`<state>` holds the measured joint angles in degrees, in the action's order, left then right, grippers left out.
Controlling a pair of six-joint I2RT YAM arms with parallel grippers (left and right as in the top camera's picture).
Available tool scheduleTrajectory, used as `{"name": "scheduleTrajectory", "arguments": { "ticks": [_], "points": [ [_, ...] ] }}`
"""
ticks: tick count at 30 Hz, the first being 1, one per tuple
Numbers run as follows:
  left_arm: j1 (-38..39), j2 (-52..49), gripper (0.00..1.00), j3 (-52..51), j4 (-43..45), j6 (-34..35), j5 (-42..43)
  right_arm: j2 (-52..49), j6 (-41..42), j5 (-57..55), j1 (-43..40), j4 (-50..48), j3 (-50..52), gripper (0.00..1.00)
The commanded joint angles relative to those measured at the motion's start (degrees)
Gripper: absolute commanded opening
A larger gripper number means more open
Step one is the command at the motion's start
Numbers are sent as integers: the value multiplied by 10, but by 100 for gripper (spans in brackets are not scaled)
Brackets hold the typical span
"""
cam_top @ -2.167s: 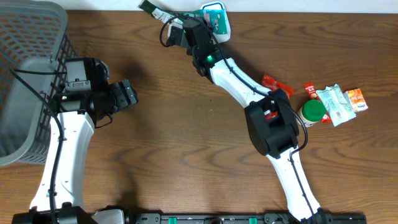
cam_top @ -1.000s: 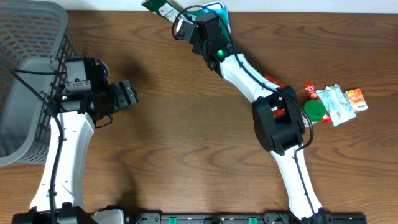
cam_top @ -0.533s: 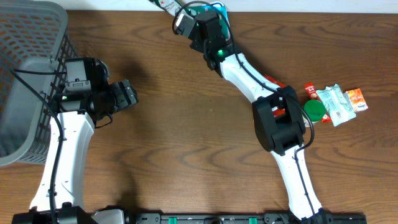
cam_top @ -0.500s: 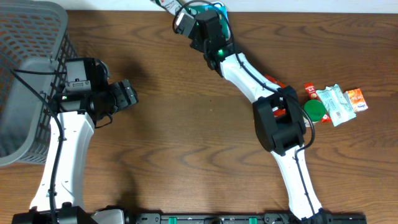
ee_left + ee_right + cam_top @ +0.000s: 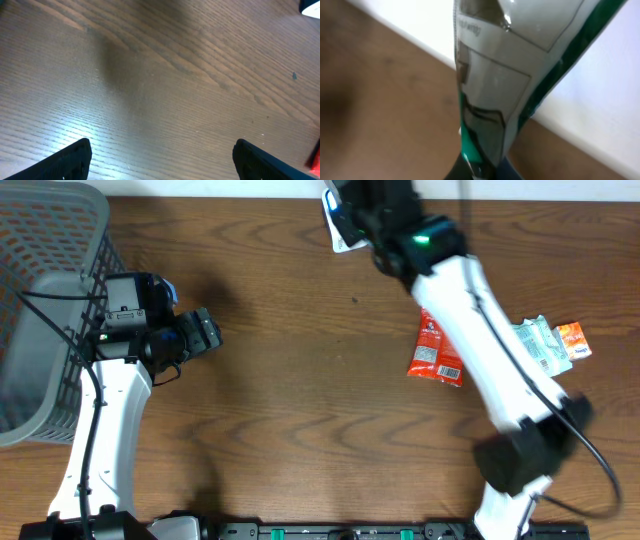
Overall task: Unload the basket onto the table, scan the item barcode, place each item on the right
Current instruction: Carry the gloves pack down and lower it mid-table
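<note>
Currently the right tool (image 5: 479, 171) is clenched on a green-and-white pouch (image 5: 487, 100). The pouch is upright with its printed face to the wrist cam, up at the far edge of the desk (image 5: 300, 440). Left tool (image 5: 203, 332) is released, jaws wide, hovering over wood near the wire basket (image 5: 45, 240). A red snack packet (image 5: 436, 348) lies flat on the desk beside the right arm.

The overhead camera looks straight down on the whole tabletop (image 5: 300, 410). The left wrist camera hangs close over bare wood, facing forward past the left tool (image 5: 162, 160); overhead shares that patch. The right wrist camera looks along the right tool (image 5: 479, 172), very near the packet (image 5: 490, 90) ahead of it.
</note>
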<state>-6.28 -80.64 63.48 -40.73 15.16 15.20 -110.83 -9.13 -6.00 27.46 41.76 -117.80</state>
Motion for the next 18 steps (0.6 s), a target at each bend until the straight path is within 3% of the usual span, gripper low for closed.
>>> {"name": "scheduleTrajectory", "arguments": {
  "ticks": [1,5,8,13,18],
  "points": [
    [-2,-4,91,9,-2,-5,7,35,153,78,-13,99,-2,1],
    [-2,-4,91,9,-2,-5,7,43,205,183,-26,231,2,1],
    [-2,-4,91,9,-2,-5,7,42,211,238,-27,263,46,1],
    [-2,-4,91,9,-2,-5,7,42,247,251,-26,224,162,1],
    [-2,-4,91,9,-2,-5,7,42,293,260,-27,120,294,1]
  ]
}}
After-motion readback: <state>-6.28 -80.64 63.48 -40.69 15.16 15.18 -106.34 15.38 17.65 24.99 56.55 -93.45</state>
